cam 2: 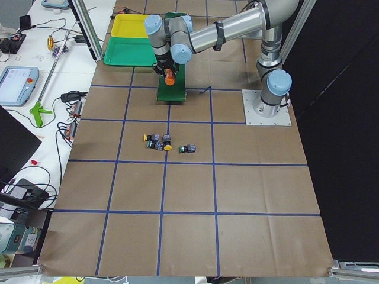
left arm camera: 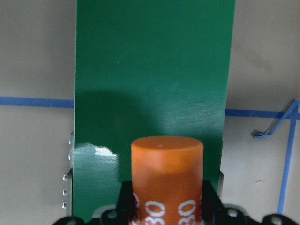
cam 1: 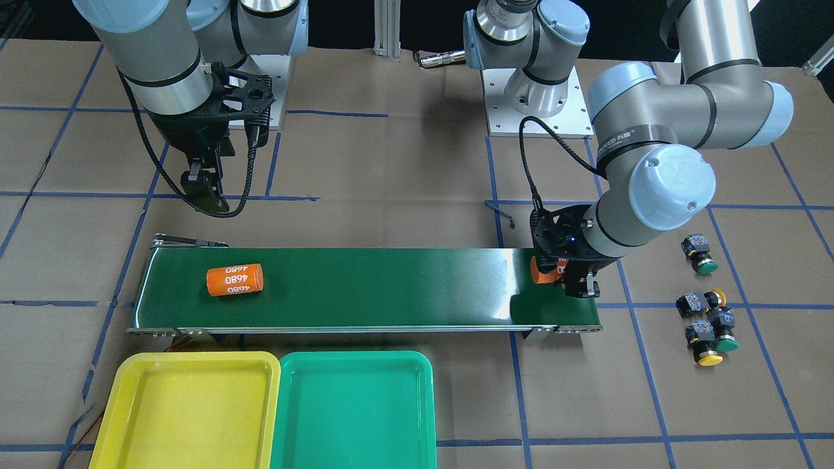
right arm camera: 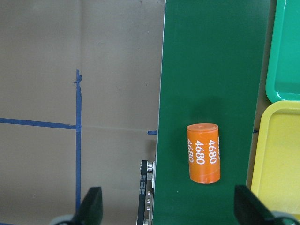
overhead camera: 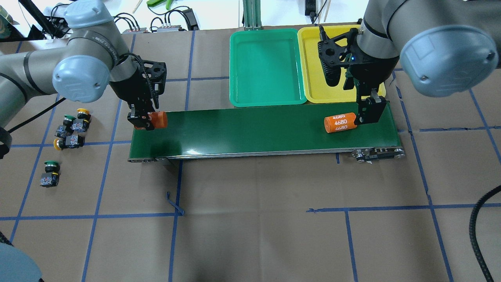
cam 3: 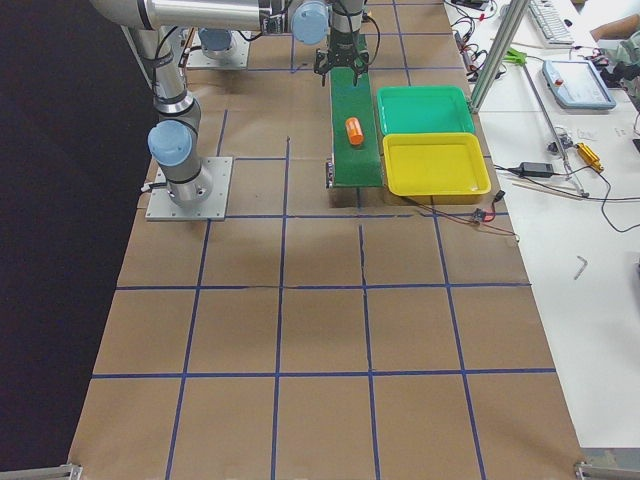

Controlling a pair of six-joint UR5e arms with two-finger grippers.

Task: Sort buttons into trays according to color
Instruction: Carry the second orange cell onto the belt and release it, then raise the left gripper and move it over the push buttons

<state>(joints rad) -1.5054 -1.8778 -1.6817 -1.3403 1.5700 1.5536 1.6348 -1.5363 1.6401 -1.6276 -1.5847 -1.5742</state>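
Four buttons lie on the brown paper off the belt's end near my left arm: a lone green one [cam 1: 700,254] [overhead camera: 50,172] and a cluster of yellow [cam 1: 698,303], green [cam 1: 723,329] and yellow [cam 1: 704,348] [overhead camera: 72,127]. The yellow tray [cam 1: 189,407] [overhead camera: 313,84] and green tray [cam 1: 352,407] [overhead camera: 266,66] sit side by side, empty. My left gripper [cam 1: 561,272] [overhead camera: 145,120] is shut on an orange "4680" cylinder [left arm camera: 167,173] at the belt's end. My right gripper [cam 1: 202,189] [overhead camera: 368,110] is open and empty above the other end.
The dark green conveyor belt [cam 1: 391,286] [overhead camera: 254,129] runs between the arms and the trays. A second orange "4680" cylinder [cam 1: 234,280] [overhead camera: 339,122] [right arm camera: 203,153] lies on it below my right gripper. Blue tape lines grid the paper.
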